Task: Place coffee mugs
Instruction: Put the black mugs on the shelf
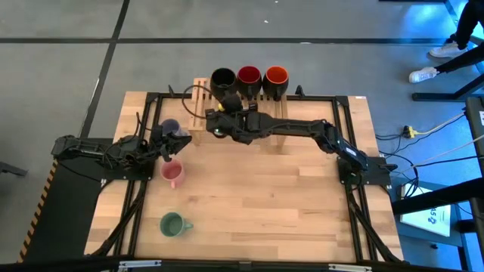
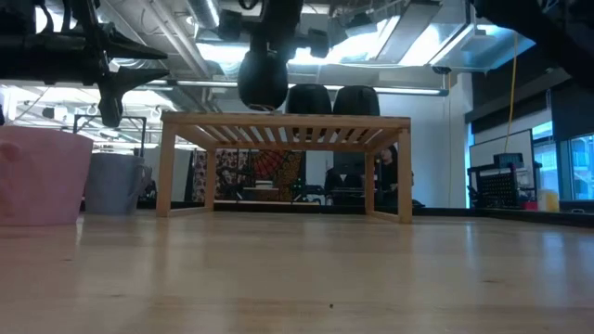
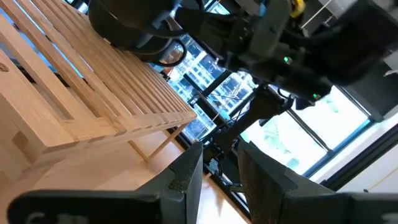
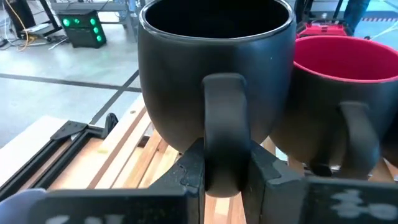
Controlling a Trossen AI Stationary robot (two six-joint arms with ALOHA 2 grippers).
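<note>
The slatted wooden rack (image 1: 198, 106) stands at the table's far middle. At its far side are the all-black mug (image 1: 223, 78), the dark mug with red inside (image 1: 249, 76) and the dark mug with orange-red inside (image 1: 276, 75). My right gripper (image 1: 224, 97) reaches over the rack and is shut on the black mug (image 4: 214, 68). My left gripper (image 1: 168, 151) is empty, its fingers (image 3: 186, 177) a narrow gap apart, between the lavender mug (image 1: 172, 127) and the pink mug (image 1: 173, 174). The green mug (image 1: 173, 224) stands near the front left. My right gripper pinches the black mug's handle (image 4: 224, 118) between its two fingers (image 4: 193, 168), at the handle's lower part. The fingers come about level from the table's near side. The mug is upright, its mouth up. In the low view its base (image 2: 263, 100) shows just above the rack's top.
The red-inside mug (image 4: 348, 87) stands close beside the held mug. In the low view the pink mug (image 2: 37, 176) and the lavender mug (image 2: 116, 183) stand at the left, the rack (image 2: 288, 125) across the middle. A person's legs (image 1: 454, 45) show beyond the table's far right.
</note>
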